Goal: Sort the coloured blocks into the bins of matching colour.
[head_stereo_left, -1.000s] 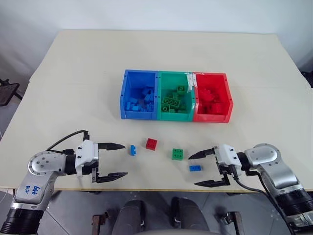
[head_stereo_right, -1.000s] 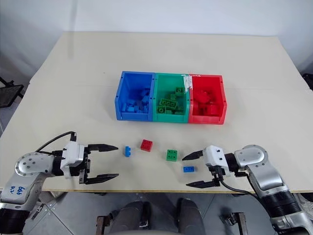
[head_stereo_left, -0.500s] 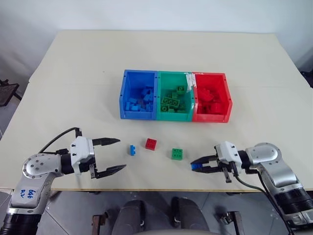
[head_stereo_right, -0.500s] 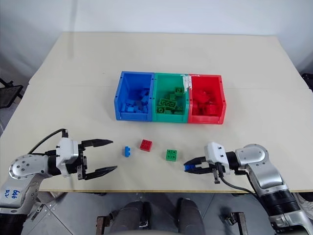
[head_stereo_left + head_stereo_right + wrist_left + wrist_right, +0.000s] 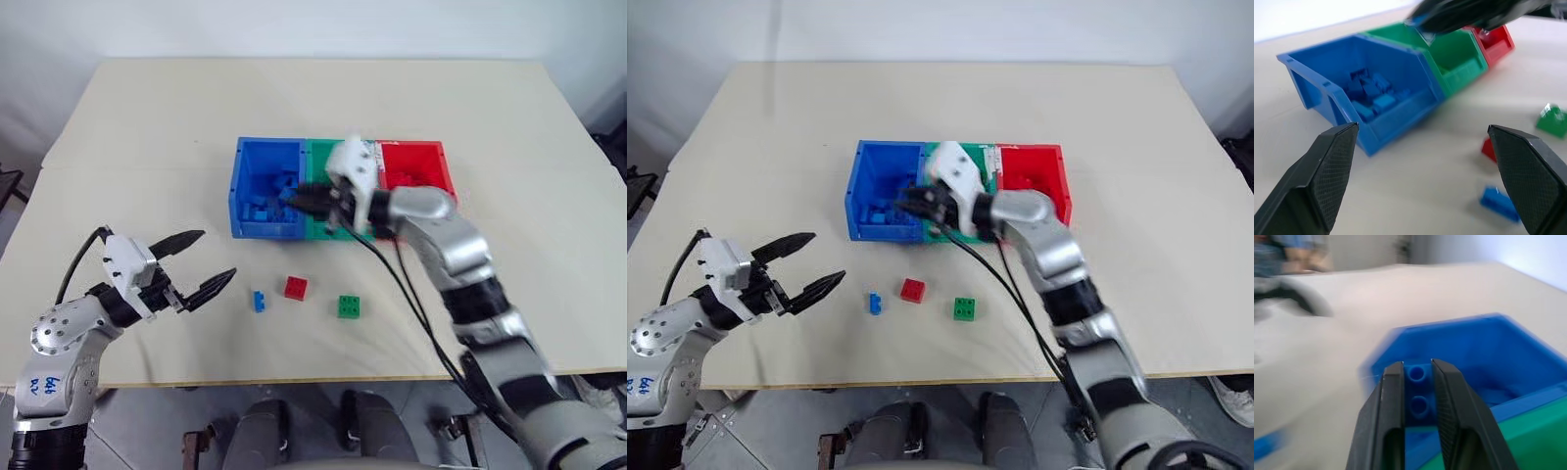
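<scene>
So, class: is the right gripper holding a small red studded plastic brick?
No: the right gripper is shut on a small blue studded plastic brick, above the blue plastic bin.

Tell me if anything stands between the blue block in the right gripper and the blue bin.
Nothing visible does. The right gripper is shut on the blue block at the blue bin, whose top is open, with only other blue blocks lying inside.

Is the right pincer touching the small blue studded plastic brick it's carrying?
Touching. In the right wrist view the right pincer has both black fingers pressed against the small blue studded plastic brick, no gap either side.
</scene>
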Action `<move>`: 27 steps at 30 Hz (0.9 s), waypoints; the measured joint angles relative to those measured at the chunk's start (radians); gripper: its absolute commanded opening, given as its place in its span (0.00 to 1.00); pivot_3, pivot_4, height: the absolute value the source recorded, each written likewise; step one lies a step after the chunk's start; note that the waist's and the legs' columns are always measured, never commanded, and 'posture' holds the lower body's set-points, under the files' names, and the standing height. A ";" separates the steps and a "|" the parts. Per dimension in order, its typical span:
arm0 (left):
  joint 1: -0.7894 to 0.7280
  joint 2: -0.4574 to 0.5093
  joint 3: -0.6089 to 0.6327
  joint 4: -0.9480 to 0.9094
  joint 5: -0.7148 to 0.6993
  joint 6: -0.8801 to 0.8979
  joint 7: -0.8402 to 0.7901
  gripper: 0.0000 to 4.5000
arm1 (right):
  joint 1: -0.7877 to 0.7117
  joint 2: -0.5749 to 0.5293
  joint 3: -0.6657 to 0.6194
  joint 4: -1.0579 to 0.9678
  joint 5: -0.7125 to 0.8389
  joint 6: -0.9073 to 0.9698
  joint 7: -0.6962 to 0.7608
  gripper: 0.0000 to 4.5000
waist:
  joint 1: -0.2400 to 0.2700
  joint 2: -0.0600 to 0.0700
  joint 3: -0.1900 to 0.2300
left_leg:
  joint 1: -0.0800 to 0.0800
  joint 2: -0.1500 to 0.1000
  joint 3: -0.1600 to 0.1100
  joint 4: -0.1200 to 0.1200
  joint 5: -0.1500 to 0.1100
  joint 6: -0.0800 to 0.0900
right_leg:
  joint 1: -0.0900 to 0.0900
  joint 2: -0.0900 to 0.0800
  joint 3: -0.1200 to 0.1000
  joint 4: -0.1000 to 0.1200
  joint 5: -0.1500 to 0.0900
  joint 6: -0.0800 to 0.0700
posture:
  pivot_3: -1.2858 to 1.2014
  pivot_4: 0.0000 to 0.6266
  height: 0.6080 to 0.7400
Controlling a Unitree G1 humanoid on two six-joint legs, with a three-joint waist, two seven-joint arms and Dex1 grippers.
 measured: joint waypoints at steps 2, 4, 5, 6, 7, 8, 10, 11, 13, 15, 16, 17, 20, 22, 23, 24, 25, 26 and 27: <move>0.007 0.000 0.014 -0.005 -0.012 0.015 0.012 1.00 | -0.061 0.029 -0.001 0.114 -0.041 -0.046 -0.044 0.17 | -0.004 0.000 0.000 | 0.000 0.000 0.000 -0.001 0.000 0.000 | -0.001 0.000 0.000 0.000 0.000 0.000 | 0.52 0.24 1.00; 0.024 0.000 0.030 -0.010 -0.021 0.028 0.019 1.00 | -0.095 0.054 -0.006 0.205 -0.065 -0.078 -0.073 0.32 | -0.005 0.000 0.000 | 0.000 0.000 0.000 -0.002 0.000 0.000 | -0.001 0.000 -0.001 0.000 0.000 0.000 | 0.52 0.24 1.00; 0.032 0.000 0.032 -0.013 -0.024 0.032 0.021 1.00 | -0.100 0.059 -0.008 0.231 -0.069 -0.087 -0.081 0.41 | -0.005 0.000 0.000 | -0.001 0.000 0.000 -0.002 0.000 0.000 | -0.001 0.000 -0.001 0.000 0.000 0.000 | 0.52 0.24 1.00; 0.041 0.000 0.034 -0.018 -0.029 0.038 0.022 1.00 | -0.102 0.064 -0.010 0.251 -0.072 -0.093 -0.083 0.48 | -0.005 0.000 0.000 | -0.001 0.000 0.000 -0.002 -0.001 0.001 | -0.001 0.000 -0.001 0.000 0.000 0.000 | 0.52 0.24 1.00; 0.047 0.000 0.037 -0.024 -0.032 0.044 0.022 1.00 | -0.102 0.067 -0.011 0.263 -0.074 -0.102 -0.082 0.55 | -0.005 0.000 0.000 | -0.001 -0.001 0.000 -0.002 -0.001 0.001 | -0.001 0.000 -0.001 -0.001 0.000 0.000 | 0.52 0.24 1.00; 0.052 0.000 0.043 -0.034 -0.035 0.049 0.022 1.00 | -0.102 0.068 -0.012 0.266 -0.075 -0.106 -0.078 0.63 | -0.005 0.000 0.000 | -0.002 -0.001 0.000 -0.001 -0.001 0.001 | -0.001 0.000 -0.001 -0.001 0.000 0.000 | 0.52 0.24 1.00; 0.056 0.002 0.053 -0.048 -0.052 0.056 0.021 1.00 | -0.102 0.069 -0.017 0.260 -0.072 -0.108 -0.057 0.77 | -0.006 0.000 0.000 | -0.002 0.000 -0.001 -0.001 -0.001 0.001 | -0.001 0.000 -0.001 -0.001 0.000 0.000 | 0.52 0.24 1.00; 0.057 0.003 0.054 -0.050 -0.055 0.058 0.021 1.00 | -0.099 0.068 -0.021 0.250 -0.070 -0.108 -0.048 0.84 | -0.006 0.000 0.000 | -0.002 0.000 -0.001 -0.001 -0.001 0.001 | -0.001 0.000 -0.001 -0.001 0.000 0.000 | 0.52 0.24 1.00; 0.058 0.004 0.054 -0.054 -0.060 0.069 0.018 1.00 | -0.074 0.059 -0.028 0.199 -0.062 -0.112 -0.021 1.00 | -0.005 0.000 0.000 | -0.002 0.000 -0.001 -0.001 0.000 0.000 | -0.001 0.001 -0.001 -0.001 0.000 0.000 | 0.52 0.24 1.00; 0.058 0.014 0.046 -0.065 -0.062 0.074 0.006 1.00 | -0.008 0.018 -0.038 0.090 -0.034 -0.129 0.036 1.00 | 0.001 0.000 0.000 | -0.002 0.000 -0.001 -0.001 -0.001 0.000 | -0.001 0.001 -0.001 -0.001 0.000 0.000 | 0.52 0.24 1.00; 0.060 0.029 0.037 -0.075 -0.061 0.074 -0.008 1.00 | 0.040 -0.017 -0.045 0.020 -0.016 -0.136 0.076 1.00 | 0.008 -0.001 0.000 | -0.002 0.000 -0.002 -0.001 -0.001 0.000 | -0.001 0.001 -0.001 -0.001 0.000 0.000 | 0.52 0.24 1.00; 0.065 0.046 0.030 -0.080 -0.058 0.073 -0.027 1.00 | 0.090 -0.060 -0.050 -0.043 0.003 -0.148 0.122 1.00 | 0.011 0.000 0.000 | -0.002 -0.001 -0.002 -0.001 -0.001 0.001 | 0.000 0.000 -0.001 -0.001 0.000 0.000 | 0.52 0.24 1.00; 0.061 0.075 -0.003 -0.076 -0.041 0.066 -0.074 1.00 | 0.227 -0.184 -0.064 -0.210 0.046 -0.171 0.238 1.00 | 0.010 0.000 0.000 | -0.002 -0.001 -0.001 -0.001 -0.002 0.002 | 0.000 0.000 -0.001 -0.002 0.000 0.000 | 0.52 0.24 1.00; 0.038 0.096 -0.044 -0.071 -0.031 0.056 -0.125 1.00 | 0.352 -0.285 -0.104 -0.313 0.080 -0.210 0.313 1.00 | 0.016 -0.001 0.000 | -0.002 -0.001 -0.001 -0.001 -0.002 0.002 | 0.001 0.000 -0.002 -0.003 0.000 0.001 | 0.52 0.24 1.00; 0.031 0.111 -0.061 -0.065 -0.030 0.055 -0.150 1.00 | 0.413 -0.331 -0.128 -0.337 0.094 -0.232 0.346 1.00 | 0.016 -0.001 0.000 | -0.001 -0.001 -0.001 -0.001 -0.002 0.001 | 0.001 0.000 -0.002 -0.003 0.000 0.001 | 0.52 0.24 1.00; 0.021 0.126 -0.080 -0.055 -0.027 0.054 -0.179 1.00 | 0.482 -0.377 -0.161 -0.356 0.113 -0.255 0.381 1.00 | 0.020 -0.001 0.000 | -0.001 -0.001 -0.001 -0.001 -0.002 0.001 | 0.001 0.001 -0.002 -0.004 0.000 0.001 | 0.52 0.24 1.00; 0.007 0.140 -0.102 -0.038 -0.021 0.049 -0.212 1.00 | 0.567 -0.424 -0.205 -0.369 0.136 -0.280 0.417 1.00 | 0.024 0.000 0.000 | -0.001 -0.001 0.000 -0.001 -0.002 0.001 | 0.002 0.001 -0.002 -0.004 0.000 0.001 | 0.52 0.24 1.00; -0.001 0.146 -0.114 -0.027 -0.015 0.045 -0.230 1.00 | 0.615 -0.448 -0.232 -0.370 0.149 -0.292 0.436 1.00 | 0.026 0.000 0.000 | -0.001 0.000 0.001 -0.001 -0.002 0.001 | 0.002 0.001 -0.002 -0.004 0.000 0.001 | 0.52 0.24 1.00; -0.025 0.146 -0.136 -0.010 -0.010 0.037 -0.250 1.00 | 0.679 -0.476 -0.272 -0.370 0.165 -0.330 0.461 1.00 | 0.027 0.000 0.000 | 0.000 0.000 0.004 -0.001 -0.001 0.002 | 0.002 0.002 -0.002 -0.005 0.000 0.001 | 0.52 0.24 1.00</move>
